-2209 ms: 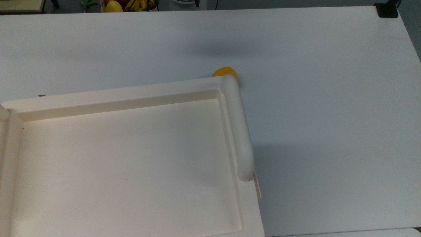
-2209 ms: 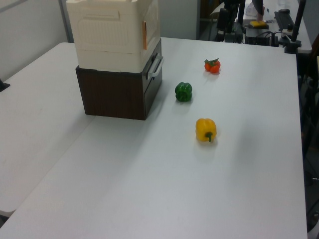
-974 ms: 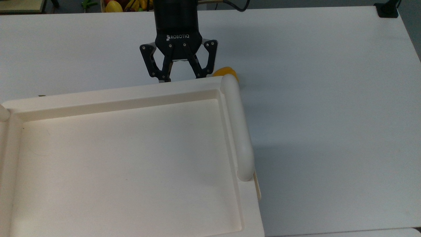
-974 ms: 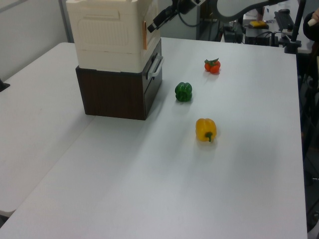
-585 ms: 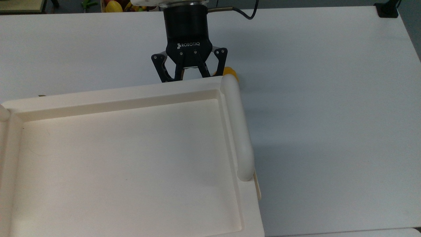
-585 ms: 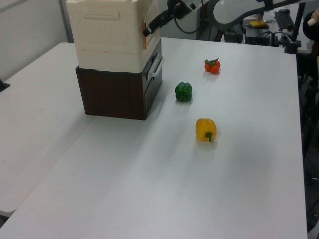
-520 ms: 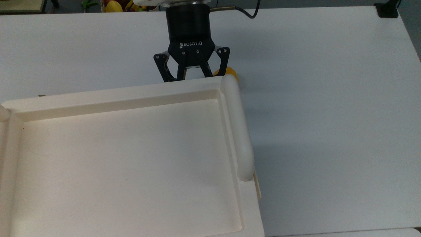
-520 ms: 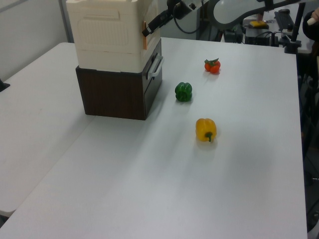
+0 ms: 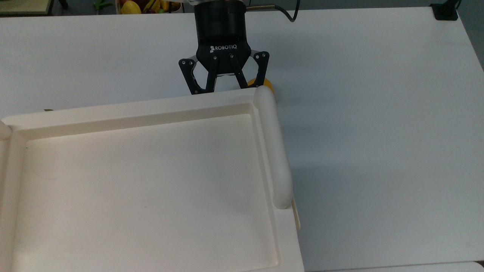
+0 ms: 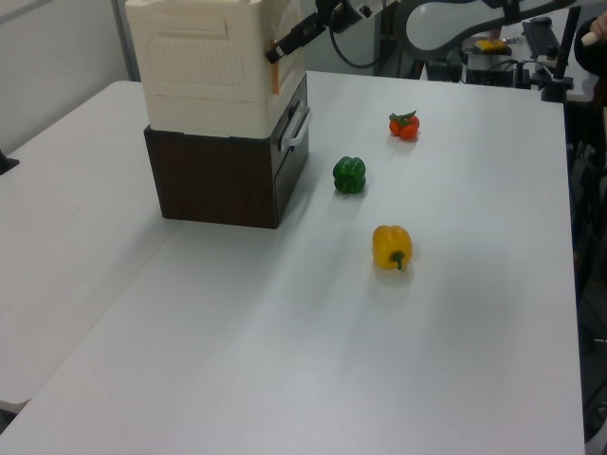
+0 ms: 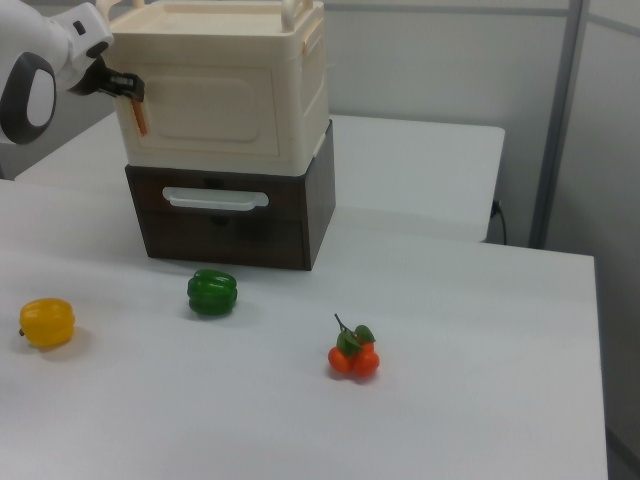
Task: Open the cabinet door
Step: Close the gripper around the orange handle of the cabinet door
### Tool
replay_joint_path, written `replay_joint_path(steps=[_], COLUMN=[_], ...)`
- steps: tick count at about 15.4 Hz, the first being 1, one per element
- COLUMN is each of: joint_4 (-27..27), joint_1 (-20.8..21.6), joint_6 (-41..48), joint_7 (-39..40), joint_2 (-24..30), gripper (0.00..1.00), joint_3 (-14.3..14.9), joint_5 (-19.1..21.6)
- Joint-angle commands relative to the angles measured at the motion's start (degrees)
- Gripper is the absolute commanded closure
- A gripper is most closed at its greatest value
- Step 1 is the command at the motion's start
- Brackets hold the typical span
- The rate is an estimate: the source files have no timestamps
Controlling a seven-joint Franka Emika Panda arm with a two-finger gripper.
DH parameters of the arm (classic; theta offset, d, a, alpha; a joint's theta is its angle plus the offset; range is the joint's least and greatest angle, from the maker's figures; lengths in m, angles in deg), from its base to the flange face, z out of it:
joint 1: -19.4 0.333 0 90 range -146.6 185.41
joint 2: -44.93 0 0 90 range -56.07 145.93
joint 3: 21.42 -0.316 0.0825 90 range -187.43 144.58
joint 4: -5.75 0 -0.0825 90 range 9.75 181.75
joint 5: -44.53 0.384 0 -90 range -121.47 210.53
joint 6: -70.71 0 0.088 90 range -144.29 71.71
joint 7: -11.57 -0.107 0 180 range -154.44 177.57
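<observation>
Reaching half-open tool (image 9: pixel 225 87) at cabinet door (image 11: pixel 205 118) edge.

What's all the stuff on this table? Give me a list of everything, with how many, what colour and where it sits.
Cabinet: one, cream, stacked on the brown drawer unit.
Cabinet door: one, cream, front face, shut.
Orange tab: one, at the door's edge, right view's left.
Drawer unit: one, dark brown with a pale handle, under the cabinet.
Green pepper: one, before the drawer unit.
Yellow pepper: one, right view's far left.
Tomatoes: one small red-orange cluster, mid-table.
Table: white, under everything.
Gripper: one, black, half open, at the cabinet's tab edge.
</observation>
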Motion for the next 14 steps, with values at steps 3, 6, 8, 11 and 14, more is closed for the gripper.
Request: replay_joint_path(steps=[3,6,8,11,14], joint_4=[-0.9,-0.4,0.7,3.4,4.3], joint_1=[0.0,-0.4,-1.1,-1.9,-2.5], joint_6=[-2.7,-2.5,-1.8,-0.9,7.1], joint_7=[0.6,0.6,0.5,0.1,0.0], joint_2=[-2.1,-1.4,-0.2,2.2,4.9], gripper=[0.84,0.91,0.93,0.93,0.93], joint_3=[0.0,0.0,0.0,0.0,0.1], joint_5=[-4.7,-4.6,-4.5,-3.7,-3.4])
